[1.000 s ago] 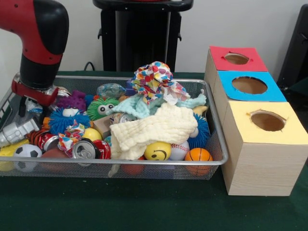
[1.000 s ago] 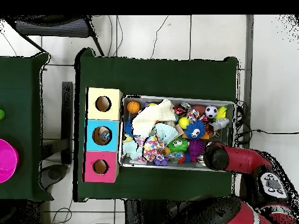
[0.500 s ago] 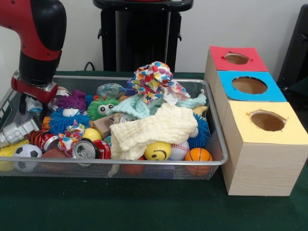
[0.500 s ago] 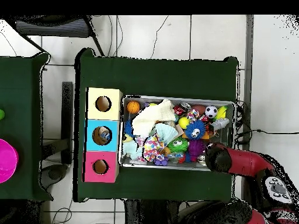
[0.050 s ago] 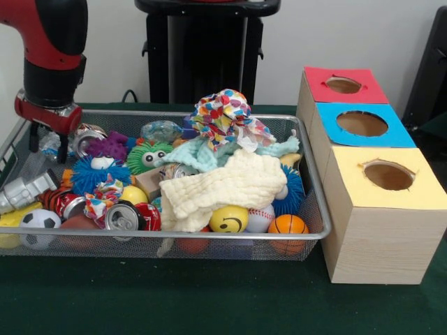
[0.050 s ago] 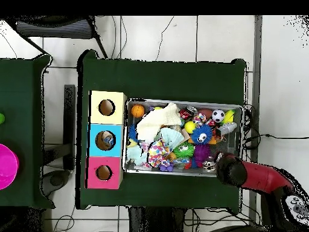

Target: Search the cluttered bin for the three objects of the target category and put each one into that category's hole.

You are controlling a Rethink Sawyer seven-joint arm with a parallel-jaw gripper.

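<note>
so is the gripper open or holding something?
Open and empty: the gripper shows two separated fingers with nothing between them, above the bin.

The desk [image 5: 209, 307] is dark green. The mesh bin [image 5: 316, 209] is silver-grey. The box tops run red [image 5: 343, 85], blue [image 5: 363, 124], yellow [image 5: 387, 176] over pale wood sides. In the bin: a cream cloth [image 5: 223, 185], a mint cloth [image 5: 199, 153], a multicoloured dotted cloth [image 5: 222, 110], a yellow smiley ball [image 5: 228, 219], an orange basketball [image 5: 288, 225], a black-and-white football [image 5: 40, 219], a blue spiky ball [image 5: 94, 174], and what looks like a red can [image 5: 133, 216]. The arm [image 5: 52, 42] is red and black.
</note>
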